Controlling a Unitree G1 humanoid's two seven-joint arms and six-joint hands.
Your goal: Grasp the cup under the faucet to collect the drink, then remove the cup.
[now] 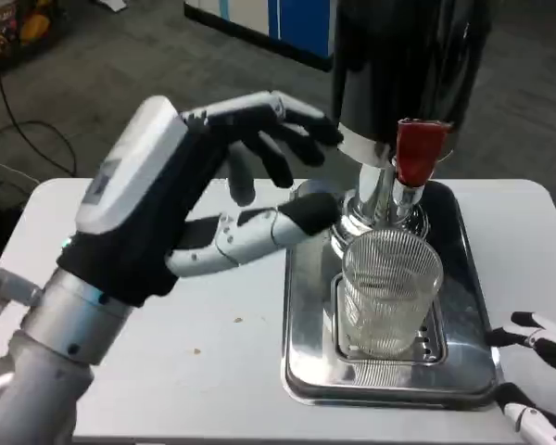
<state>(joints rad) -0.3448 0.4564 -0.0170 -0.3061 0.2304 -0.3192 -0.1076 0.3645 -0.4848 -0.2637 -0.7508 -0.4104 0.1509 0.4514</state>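
A clear ribbed cup [389,291] stands upright on the grate of a steel drip tray [308,371], right below the chrome faucet [404,202] with its red handle [417,150]. The faucet belongs to a black dispenser [403,56]. My left hand [185,199] hovers raised to the left of the cup, fingers spread apart and holding nothing; its thumb points toward the faucet base, clear of the cup. My right hand [537,375] shows at the lower right edge of the table, only black-tipped fingers visible, spread apart and empty.
The white table [120,278] has bare surface to the left of the tray, with a few small crumbs [238,320]. Beyond the table's far edge lies dark carpet with cables [18,120] and blue cabinets [287,23].
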